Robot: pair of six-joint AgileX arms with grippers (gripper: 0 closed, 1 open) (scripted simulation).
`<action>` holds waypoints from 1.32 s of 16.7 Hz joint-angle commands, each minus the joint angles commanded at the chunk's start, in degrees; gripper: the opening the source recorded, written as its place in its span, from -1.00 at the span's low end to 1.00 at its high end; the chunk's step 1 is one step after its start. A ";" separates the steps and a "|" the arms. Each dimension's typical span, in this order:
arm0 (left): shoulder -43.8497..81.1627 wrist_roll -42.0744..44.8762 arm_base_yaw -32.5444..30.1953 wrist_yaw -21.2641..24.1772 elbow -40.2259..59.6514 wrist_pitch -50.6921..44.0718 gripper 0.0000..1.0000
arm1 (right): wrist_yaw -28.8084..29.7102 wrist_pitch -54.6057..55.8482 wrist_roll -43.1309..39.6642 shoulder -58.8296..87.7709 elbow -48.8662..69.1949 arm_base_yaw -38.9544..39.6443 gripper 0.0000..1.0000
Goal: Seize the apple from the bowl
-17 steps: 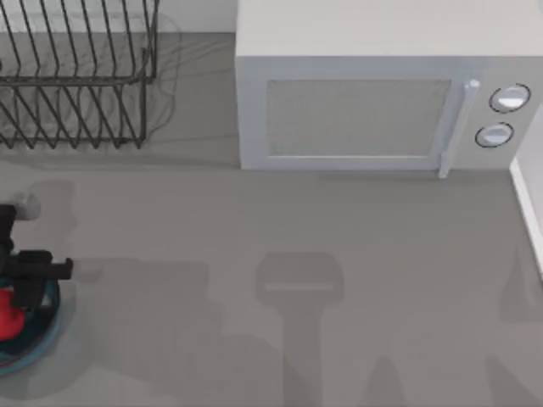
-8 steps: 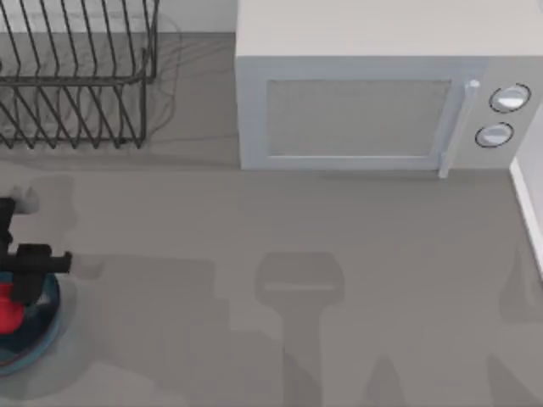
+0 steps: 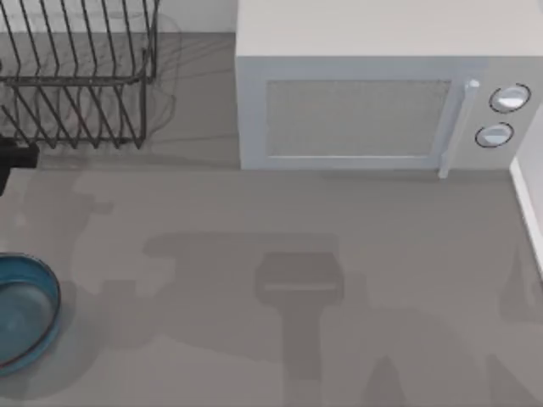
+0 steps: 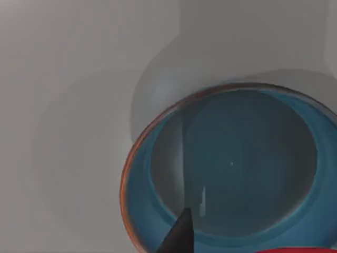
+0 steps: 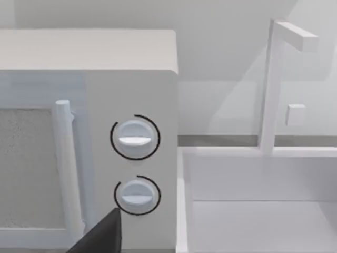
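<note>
The left jaws (image 4: 221,250) sit right at the lower edge of the left wrist view, where one dark fingertip (image 4: 179,237) pokes up beside a sliver of the bright-red apple (image 4: 300,250). The apple lies at the jaws, but I cannot tell whether they are closed on it or how wide they stand. Beneath them the bowl (image 4: 142,174) lies open, its blue-teal inside bare and glossy, its rim darker and tinged orange on one side. In the top view the bowl (image 3: 47,284) rests on the grey worktop (image 3: 339,339) at the lower left of the frame, cut by the edge, and a dark bit of the left arm shows at the left edge above it, just below the wire dish rack (image 3: 76,76). The white microwave (image 3: 373,110) stands at the upper middle and right. The right arm's camera faces the microwave's two dials (image 5: 135,138); whether its jaws are open I cannot tell.
</note>
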 joint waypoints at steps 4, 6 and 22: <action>-1.83 -0.27 -0.24 0.00 15.96 -17.40 -1.00 | 0.00 0.00 0.00 0.00 0.00 0.00 1.00; -2.82 -0.38 -0.33 0.01 21.03 -22.60 -1.00 | 0.00 0.00 0.00 0.00 0.00 0.00 1.00; 3.27 -22.26 -22.09 0.98 19.05 -16.39 -1.00 | 0.00 0.00 0.00 0.00 0.00 0.00 1.00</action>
